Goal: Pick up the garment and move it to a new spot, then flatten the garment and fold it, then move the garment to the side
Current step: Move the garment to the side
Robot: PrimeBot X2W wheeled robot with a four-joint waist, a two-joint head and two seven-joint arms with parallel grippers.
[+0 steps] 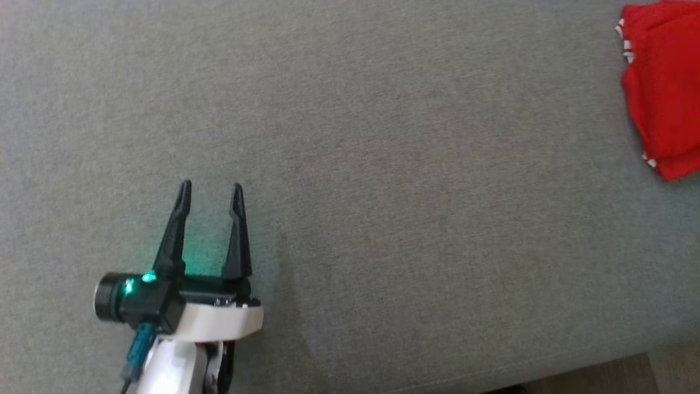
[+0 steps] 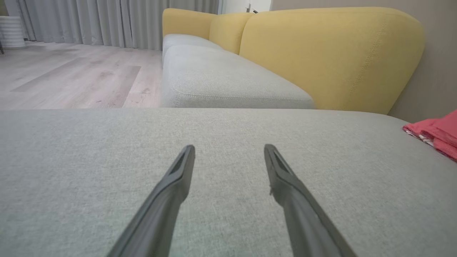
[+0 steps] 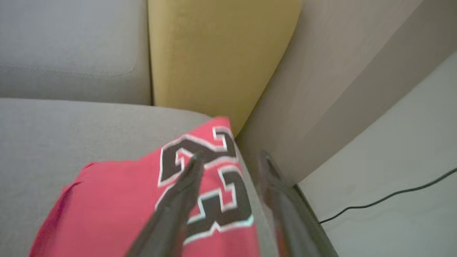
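Garment (image 1: pixel 664 87): red, numbered, lies at the far right edge of the grey cushion (image 1: pixel 383 164). Right gripper (image 3: pixel 230 157): fingers parted above the numbered panel, nothing clamped; contact with the fabric cannot be determined. Left gripper (image 1: pixel 211 186): spread wide, empty, over bare cushion. Yellow backrest (image 2: pixel 321 53), wood floor (image 2: pixel 71 75) and curtains (image 2: pixel 107 21) lie beyond.
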